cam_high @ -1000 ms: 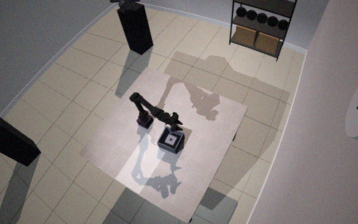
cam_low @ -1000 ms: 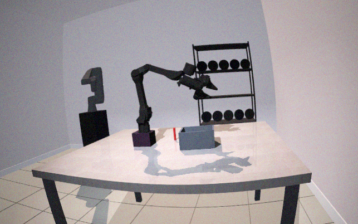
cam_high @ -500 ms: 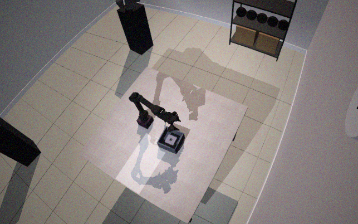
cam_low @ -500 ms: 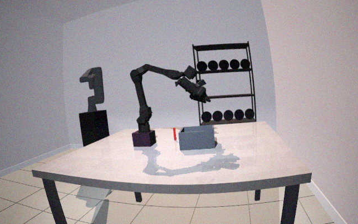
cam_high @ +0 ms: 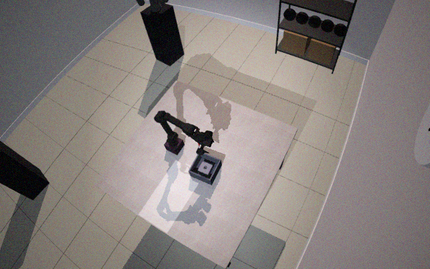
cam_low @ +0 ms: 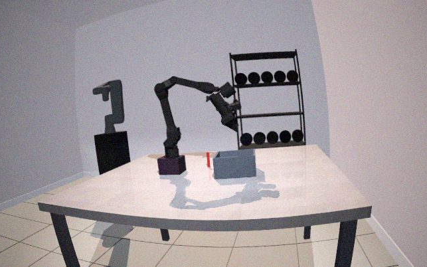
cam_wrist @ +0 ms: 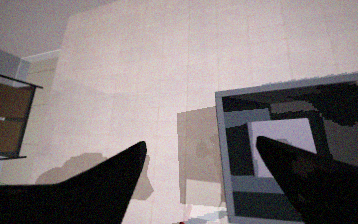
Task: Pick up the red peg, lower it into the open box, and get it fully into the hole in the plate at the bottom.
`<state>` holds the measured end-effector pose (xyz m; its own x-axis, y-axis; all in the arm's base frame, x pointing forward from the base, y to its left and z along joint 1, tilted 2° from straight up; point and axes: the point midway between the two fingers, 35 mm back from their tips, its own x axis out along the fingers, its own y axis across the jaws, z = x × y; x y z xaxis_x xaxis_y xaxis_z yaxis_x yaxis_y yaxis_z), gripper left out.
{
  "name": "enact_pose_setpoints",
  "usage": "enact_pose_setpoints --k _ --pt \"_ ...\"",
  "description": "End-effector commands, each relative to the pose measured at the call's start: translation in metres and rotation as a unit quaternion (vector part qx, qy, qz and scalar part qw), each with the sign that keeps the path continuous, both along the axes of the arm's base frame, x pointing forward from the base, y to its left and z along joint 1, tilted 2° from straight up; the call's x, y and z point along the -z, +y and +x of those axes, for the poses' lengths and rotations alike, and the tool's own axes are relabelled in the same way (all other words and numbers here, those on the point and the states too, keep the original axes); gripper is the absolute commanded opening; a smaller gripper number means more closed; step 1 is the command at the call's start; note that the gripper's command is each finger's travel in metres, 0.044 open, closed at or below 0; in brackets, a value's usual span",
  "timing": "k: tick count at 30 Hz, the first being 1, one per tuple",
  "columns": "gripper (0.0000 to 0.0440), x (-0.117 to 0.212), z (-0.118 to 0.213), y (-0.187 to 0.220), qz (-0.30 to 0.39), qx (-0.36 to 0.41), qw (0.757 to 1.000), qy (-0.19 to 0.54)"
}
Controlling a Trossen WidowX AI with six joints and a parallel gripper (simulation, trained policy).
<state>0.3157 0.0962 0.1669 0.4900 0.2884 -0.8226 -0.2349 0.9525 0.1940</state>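
The red peg [cam_high: 198, 144] [cam_low: 208, 159] stands upright on the table [cam_low: 125, 199], just left of the box in the exterior view. Only a sliver of red shows at the bottom edge of the wrist view. The open blue-grey box [cam_low: 235, 167] [cam_wrist: 221, 150] stands on the table. Its bottom bears a pale plate [cam_high: 200, 165] [cam_wrist: 292, 127] with a dark hole at the middle in the top view. My gripper [cam_low: 236, 129] [cam_wrist: 199, 143] is open and empty, tilted downward high above the table near the box. In the wrist view its right finger overlaps the plate and partly hides it.
The arm's dark purple base [cam_high: 174, 146] [cam_low: 172, 165] stands on the table, left of the peg in the exterior view. A shelf rack with black balls [cam_low: 267, 77] and two black pedestals [cam_high: 163, 35] [cam_high: 14, 172] stand on the floor beyond the table.
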Motion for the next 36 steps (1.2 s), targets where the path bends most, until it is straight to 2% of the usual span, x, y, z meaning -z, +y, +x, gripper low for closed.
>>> enact_pose_setpoints --k 1,11,22,29,36 --pt "0.0440 0.004 -0.011 0.003 0.009 0.034 0.999 0.037" --pt "0.0440 0.019 -0.054 0.012 0.024 0.153 0.975 0.158" --pt "0.0440 0.036 -0.108 0.022 -0.004 0.292 0.919 0.266" --pt "0.0440 0.048 -0.141 0.029 -0.048 0.367 0.877 0.307" --pt "0.0440 0.063 -0.162 0.035 -0.086 0.406 0.852 0.321"
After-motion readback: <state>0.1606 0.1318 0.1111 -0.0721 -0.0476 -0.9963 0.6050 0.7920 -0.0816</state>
